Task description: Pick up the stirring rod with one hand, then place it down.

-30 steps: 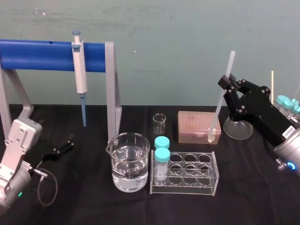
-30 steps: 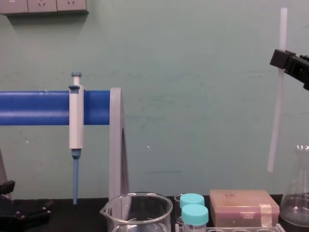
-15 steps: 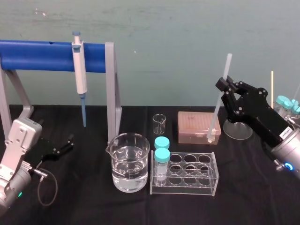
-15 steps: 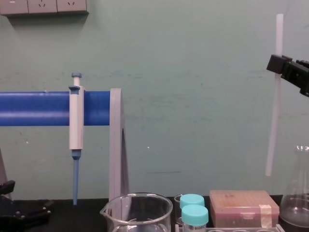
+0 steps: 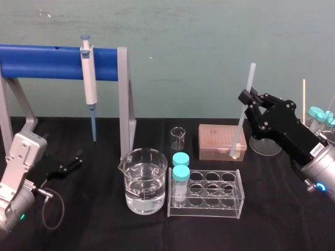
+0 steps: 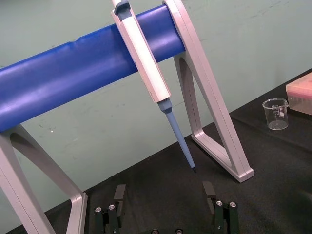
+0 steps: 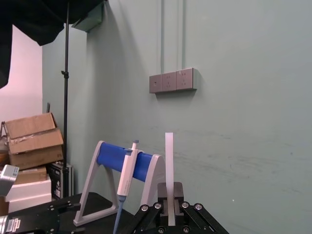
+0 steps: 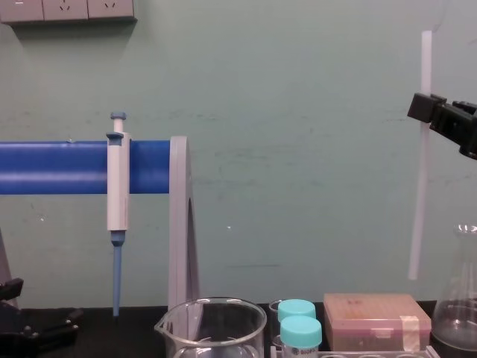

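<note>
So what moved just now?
The right hand, still clamped on the stirring rod, came down a little and drifted toward the robot's left, keeping the rod nearly upright. The left hand stayed parked, open, on the table; the pipette and beaker did not move.

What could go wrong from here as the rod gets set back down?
1. The right gripper holds the rod nearly upright, its lower end above the pink box; lowering straight down could jam it there.
2. The glass flask stands close by; a swing might knock it.
The left gripper rests open at the far left.
</note>
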You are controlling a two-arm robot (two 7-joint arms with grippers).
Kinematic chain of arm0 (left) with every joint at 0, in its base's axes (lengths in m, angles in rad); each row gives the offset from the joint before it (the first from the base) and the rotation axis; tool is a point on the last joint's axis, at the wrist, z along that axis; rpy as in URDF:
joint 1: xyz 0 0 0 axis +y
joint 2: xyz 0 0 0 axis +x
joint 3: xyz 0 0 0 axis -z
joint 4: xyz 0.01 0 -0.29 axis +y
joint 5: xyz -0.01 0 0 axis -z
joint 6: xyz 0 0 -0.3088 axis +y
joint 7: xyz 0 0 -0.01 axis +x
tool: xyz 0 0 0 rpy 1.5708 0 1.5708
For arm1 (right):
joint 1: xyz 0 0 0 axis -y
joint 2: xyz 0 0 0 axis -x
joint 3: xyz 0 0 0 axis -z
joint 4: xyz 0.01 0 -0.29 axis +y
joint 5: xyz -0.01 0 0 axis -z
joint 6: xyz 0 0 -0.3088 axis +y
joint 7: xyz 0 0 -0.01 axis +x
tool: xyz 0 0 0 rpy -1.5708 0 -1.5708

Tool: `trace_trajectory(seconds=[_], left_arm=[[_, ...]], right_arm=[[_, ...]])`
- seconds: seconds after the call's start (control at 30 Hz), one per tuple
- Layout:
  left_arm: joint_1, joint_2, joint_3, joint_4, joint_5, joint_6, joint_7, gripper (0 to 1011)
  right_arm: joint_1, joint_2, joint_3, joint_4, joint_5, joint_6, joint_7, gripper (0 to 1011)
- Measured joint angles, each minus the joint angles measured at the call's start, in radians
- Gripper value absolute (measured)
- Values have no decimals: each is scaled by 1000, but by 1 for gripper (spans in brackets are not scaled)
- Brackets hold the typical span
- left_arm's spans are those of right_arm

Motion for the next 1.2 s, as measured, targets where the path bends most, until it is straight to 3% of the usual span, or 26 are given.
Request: trace_trajectory(seconds=[1.2], left_arm=[[0, 0, 0, 0, 0, 0, 0, 1000]], right_arm=[[-1, 27, -15, -2, -3, 6, 19, 67]])
